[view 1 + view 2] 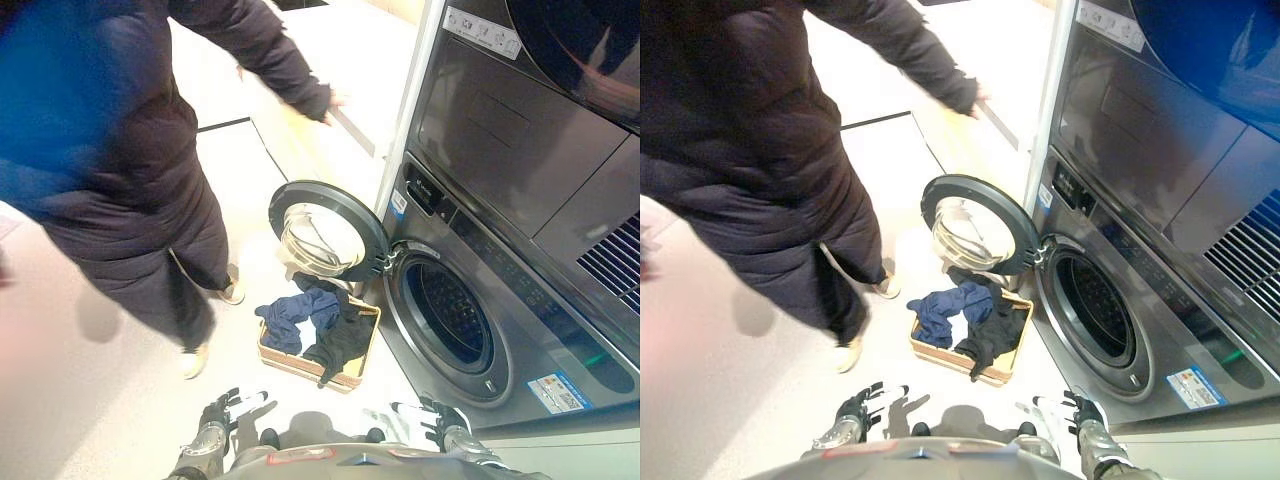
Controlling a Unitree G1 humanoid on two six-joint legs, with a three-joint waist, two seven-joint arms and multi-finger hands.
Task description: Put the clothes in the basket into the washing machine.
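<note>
Beside the open washing machine (450, 320), basket (300, 365) holds clothes (320, 322).

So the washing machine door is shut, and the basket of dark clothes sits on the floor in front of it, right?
Not quite. The washing machine door is swung open, exposing the drum, as the left eye view shows. The basket of dark clothes does sit on the floor in front of it.
</note>
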